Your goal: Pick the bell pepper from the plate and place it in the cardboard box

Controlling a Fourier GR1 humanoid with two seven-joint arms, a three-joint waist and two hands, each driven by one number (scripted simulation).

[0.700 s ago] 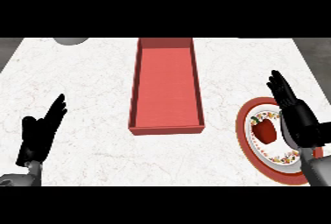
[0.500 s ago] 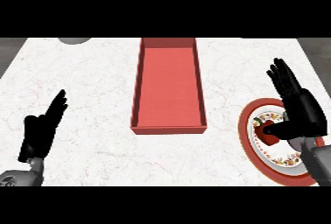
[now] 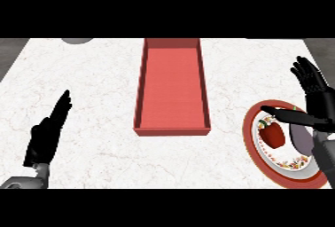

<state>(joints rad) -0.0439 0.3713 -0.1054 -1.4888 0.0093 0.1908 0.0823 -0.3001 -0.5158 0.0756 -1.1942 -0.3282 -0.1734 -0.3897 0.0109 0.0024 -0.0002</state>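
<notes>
A red bell pepper [image 3: 273,134] lies on a red-rimmed plate [image 3: 253,144] at the right of the counter. My right hand [image 3: 314,98] hovers open above the plate's far right side, fingers straight and pointing away, thumb stretched left over the plate just beyond the pepper. It is not touching the pepper. A long reddish open box [image 3: 172,86] sits in the middle of the counter, left of the plate, with nothing inside. At the lower left, my left hand [image 3: 46,136] rests open with fingers up.
The white marble counter [image 3: 91,88] stretches between the box and the left hand. A grey round object [image 3: 78,40] shows partly at the counter's far left edge. The plate reaches near the counter's right front corner.
My right hand has drifted farther away and to the right, uncovering the bell pepper, with its thumb swung out to the left. The left hand stays put.
</notes>
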